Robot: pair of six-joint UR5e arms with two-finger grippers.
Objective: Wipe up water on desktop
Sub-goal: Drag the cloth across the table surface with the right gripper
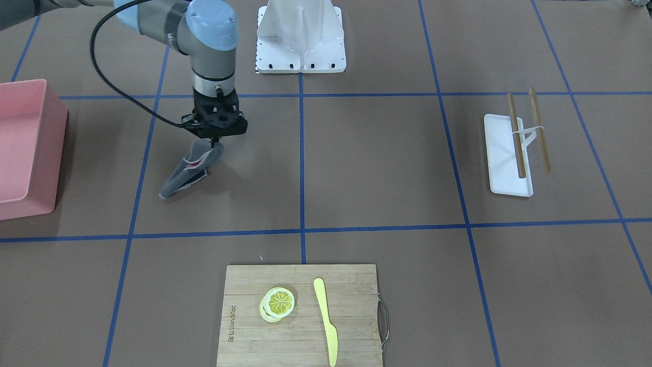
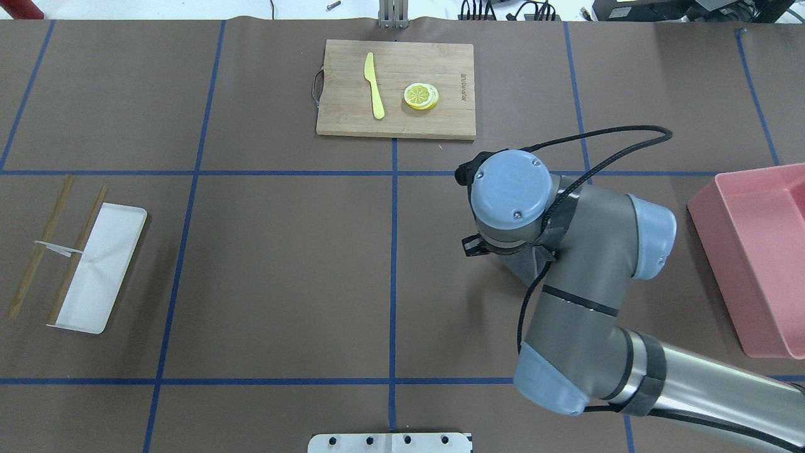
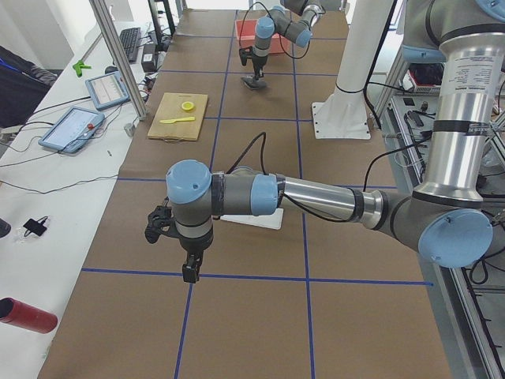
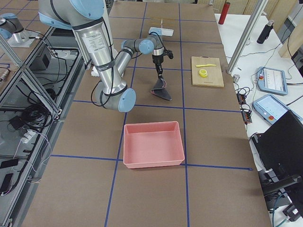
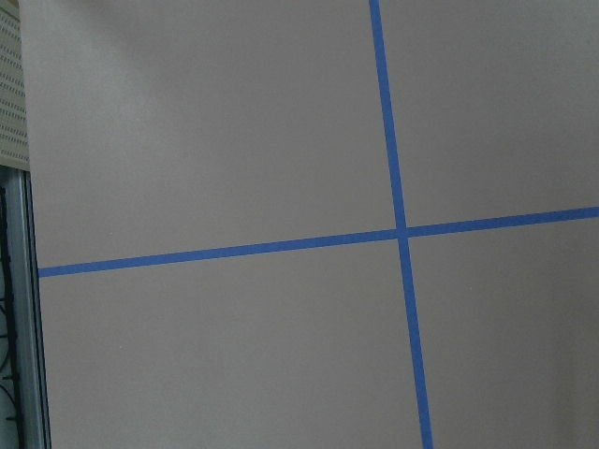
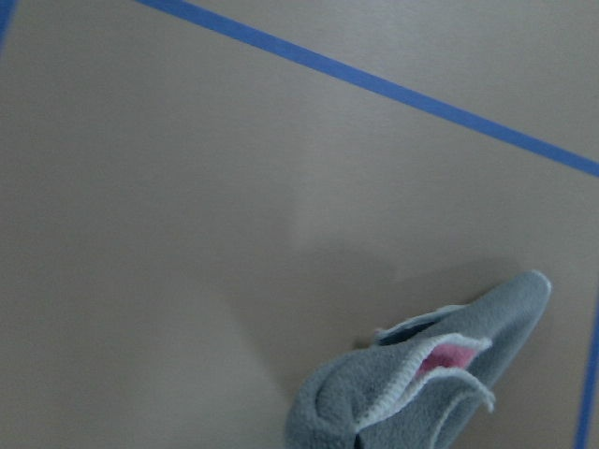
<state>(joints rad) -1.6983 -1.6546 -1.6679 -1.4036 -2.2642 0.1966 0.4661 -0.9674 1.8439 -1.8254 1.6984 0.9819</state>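
Right gripper (image 1: 216, 141) has the grey cloth (image 1: 186, 172) pinched by its top edge, fingers clamped on it. The cloth hangs tilted, low end seemingly on the desktop (image 1: 377, 163), near the pink bin (image 1: 30, 148). Reads as the start of the wipe. No wet patch visible to me on the brown surface, so next move needs the cloth pressed flatter and dragged across the spill. Left gripper (image 3: 189, 267) hovers well apart, near the white tray (image 1: 501, 168); can't tell if its fingers are parted.

Over the desktop (image 1: 377, 163), a cloth (image 1: 186, 171) hangs between a tray (image 1: 500, 158), left, and a bin (image 1: 20, 148), right.
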